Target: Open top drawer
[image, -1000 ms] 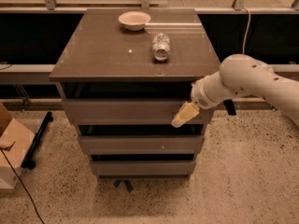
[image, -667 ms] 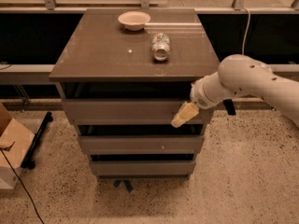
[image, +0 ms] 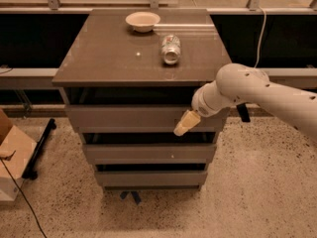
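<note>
Top drawer (image: 129, 118) looks hardly opened. The hand (image: 186, 123) rests against its right front; whether it's closed, I cannot tell. Next, catch the edge and pull straight out.

Brown cabinet top (image: 109, 53), upper centre, carries a pale bowl (image: 142, 21) and a can (image: 170, 48) on its side; the gripper (image: 184, 124) is below its front right edge.

One view only. The camera sits high in front of the cabinet (image: 114, 58), facing it and pitched down. Range: medium, with floor (image: 257, 197) visible left, right and near. My arm (image: 270, 90) enters from the right; my gripper (image: 182, 125) lies at the right end of the top drawer (image: 124, 118) front
</note>
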`<action>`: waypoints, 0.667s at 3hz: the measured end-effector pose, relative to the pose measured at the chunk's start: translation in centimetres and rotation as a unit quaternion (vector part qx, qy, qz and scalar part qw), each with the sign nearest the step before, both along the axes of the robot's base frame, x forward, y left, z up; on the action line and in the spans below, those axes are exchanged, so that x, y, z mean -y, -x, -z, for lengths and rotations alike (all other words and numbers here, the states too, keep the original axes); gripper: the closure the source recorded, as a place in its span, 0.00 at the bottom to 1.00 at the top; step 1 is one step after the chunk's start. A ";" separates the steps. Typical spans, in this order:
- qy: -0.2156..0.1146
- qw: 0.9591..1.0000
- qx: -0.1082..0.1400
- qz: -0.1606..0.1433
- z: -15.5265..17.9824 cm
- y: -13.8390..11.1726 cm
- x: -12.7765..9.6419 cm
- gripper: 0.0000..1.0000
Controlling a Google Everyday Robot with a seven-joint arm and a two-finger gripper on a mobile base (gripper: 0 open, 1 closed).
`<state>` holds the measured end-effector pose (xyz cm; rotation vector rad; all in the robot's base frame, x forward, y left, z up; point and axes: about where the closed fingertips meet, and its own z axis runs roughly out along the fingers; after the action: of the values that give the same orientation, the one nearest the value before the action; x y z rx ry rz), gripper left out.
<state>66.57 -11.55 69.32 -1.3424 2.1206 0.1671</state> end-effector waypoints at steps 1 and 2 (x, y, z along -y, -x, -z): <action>-0.016 1.000 -0.021 0.008 3.3 -2.0 -1.0 0.24; -0.023 0.999 -0.036 0.009 4.3 -2.0 -1.3 0.47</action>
<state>68.61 -10.23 65.00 -1.3074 2.1747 0.2593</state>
